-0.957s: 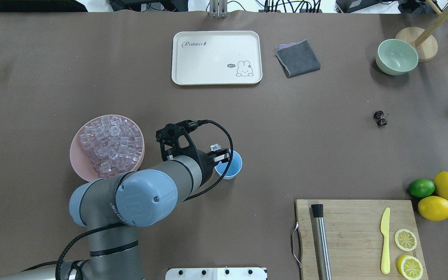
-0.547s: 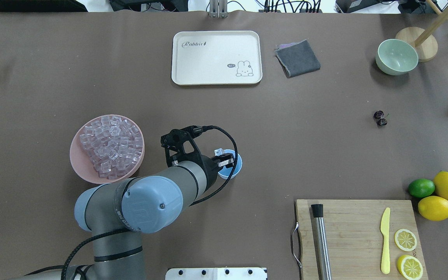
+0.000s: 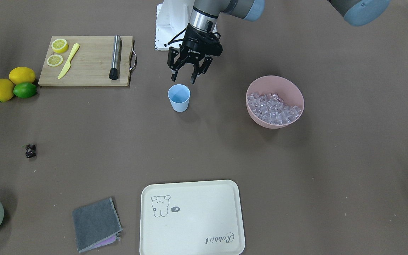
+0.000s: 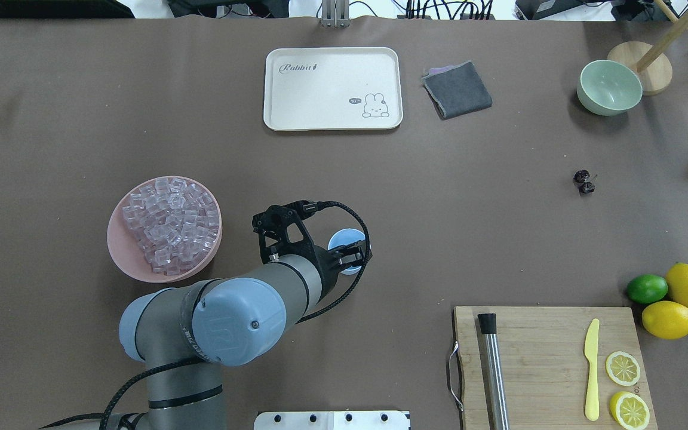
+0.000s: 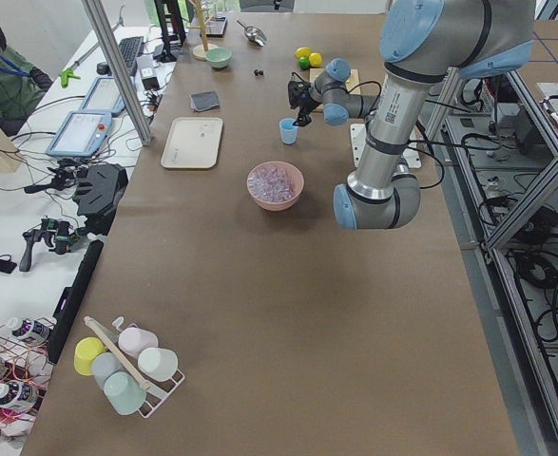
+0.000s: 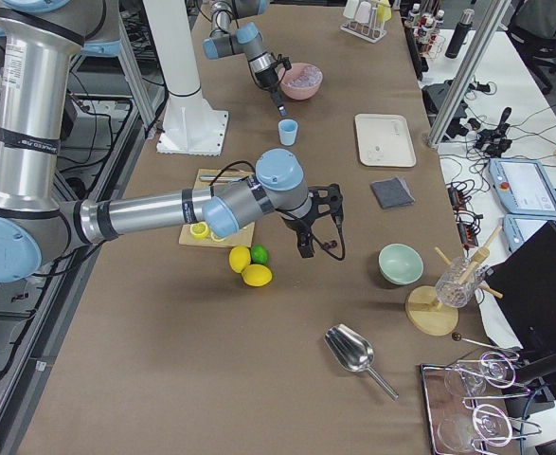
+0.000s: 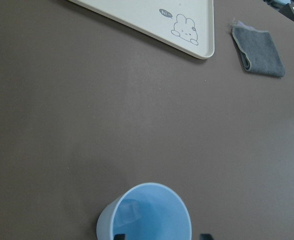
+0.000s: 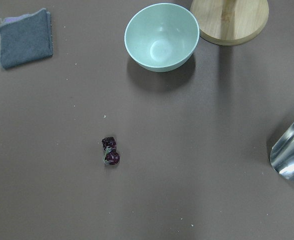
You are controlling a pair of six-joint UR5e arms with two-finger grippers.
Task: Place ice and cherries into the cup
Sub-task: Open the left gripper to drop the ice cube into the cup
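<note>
The light-blue cup [image 3: 179,98] stands upright mid-table; it also shows in the overhead view [image 4: 341,240]. My left gripper [image 3: 187,76] hangs just above the cup's rim, open and empty. The left wrist view shows one ice cube [image 7: 131,208] inside the cup [image 7: 144,215]. More ice [image 4: 169,222] fills the pink bowl [image 4: 118,242] to the cup's left. The dark cherries [image 4: 584,182] lie on the table far right, and sit below my right wrist camera [image 8: 110,151]. My right gripper [image 6: 304,248] shows only in the exterior right view, and it is open.
A cream tray [image 4: 332,88] and grey cloth [image 4: 457,89] lie at the far side. A pale green bowl [image 4: 609,86] stands far right. A cutting board [image 4: 550,364] holds a muddler, yellow knife and lemon halves; lemons and a lime [image 4: 647,288] sit beside it.
My left gripper moved right and down over the cup and opened. The ice cube it held is no longer between the fingers; a cube now lies in the cup.
</note>
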